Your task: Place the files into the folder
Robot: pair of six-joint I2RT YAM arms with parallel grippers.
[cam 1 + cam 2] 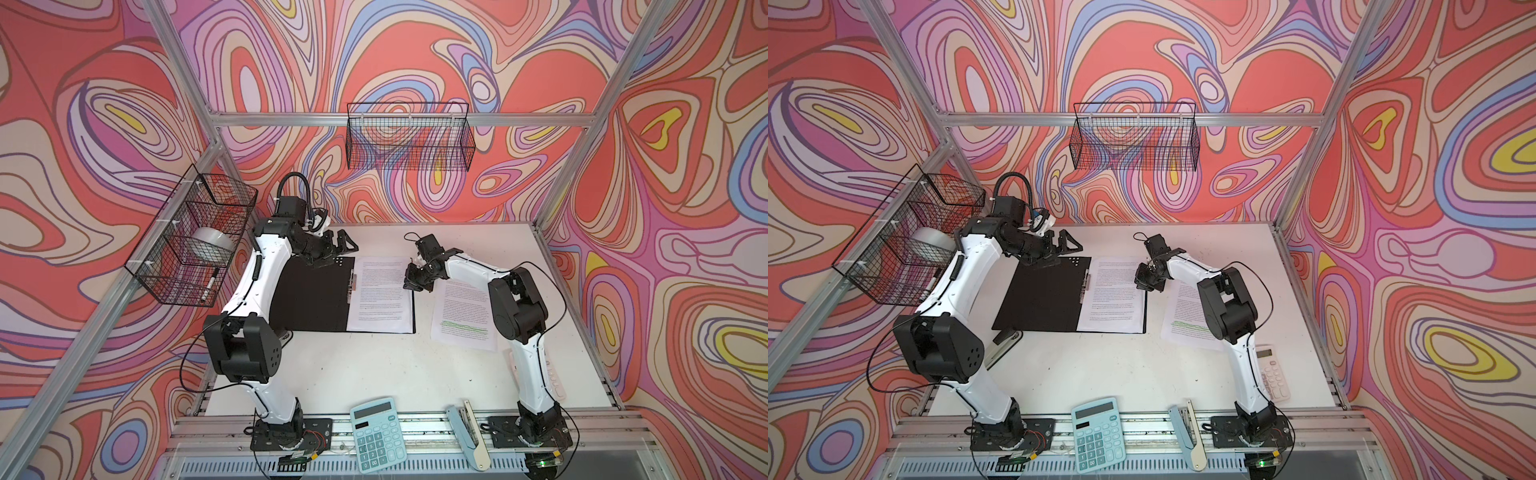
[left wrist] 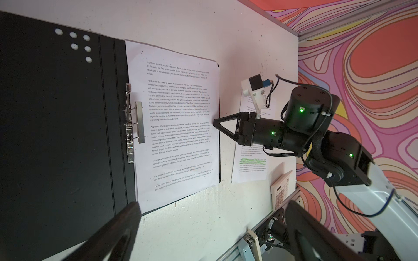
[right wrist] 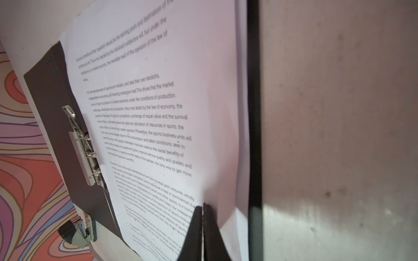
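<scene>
The folder (image 1: 307, 299) lies open on the tabletop (image 1: 374, 365), black inside up, left of centre. A printed sheet (image 1: 380, 299) rests on its right half, beside the metal clip (image 1: 353, 282). A highlighted sheet (image 1: 461, 320) lies on the tabletop just right of the folder, partly under the right arm. The right fingers (image 3: 194, 230) are pressed together at the printed sheet's right edge; whether they pinch it I cannot tell. The left fingers (image 2: 122, 226) are spread wide above the folder's far edge.
</scene>
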